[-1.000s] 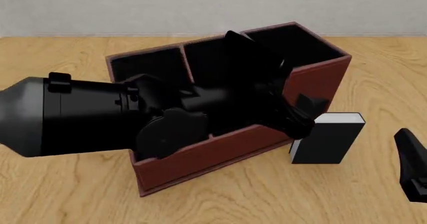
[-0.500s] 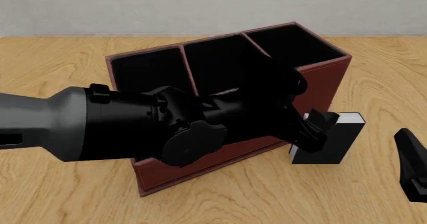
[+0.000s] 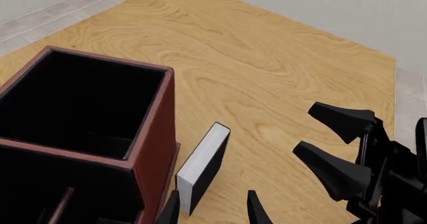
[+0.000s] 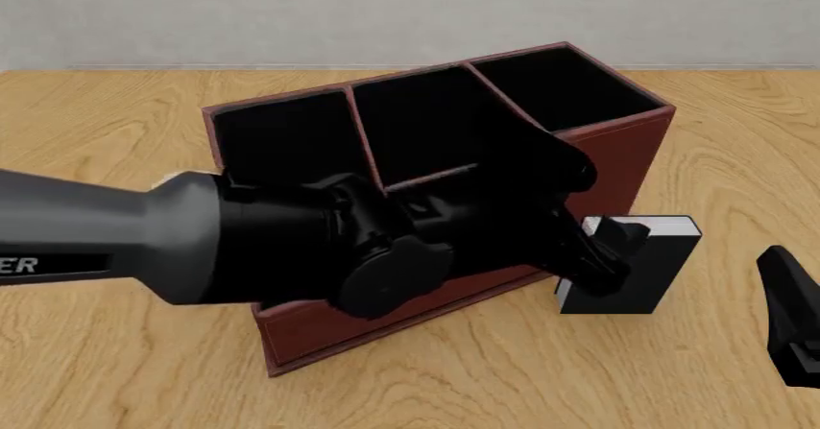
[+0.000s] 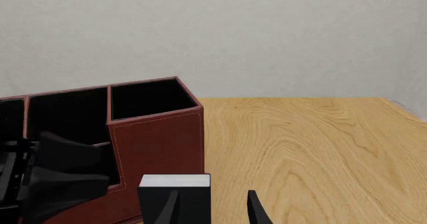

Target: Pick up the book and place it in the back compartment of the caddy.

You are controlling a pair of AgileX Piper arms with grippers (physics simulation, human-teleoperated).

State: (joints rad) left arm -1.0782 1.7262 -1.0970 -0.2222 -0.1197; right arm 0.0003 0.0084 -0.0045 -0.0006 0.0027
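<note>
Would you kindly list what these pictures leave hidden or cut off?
- Front view: the left arm covers the caddy's near cells and the left gripper at the book, so contact is unclear.
- Front view: the right gripper is cut by the edge.
- Right wrist view: the book's base is cut off.

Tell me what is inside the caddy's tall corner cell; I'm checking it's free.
The tall corner cell of the caddy shows only black lining. Its floor is too dark to make out.
</note>
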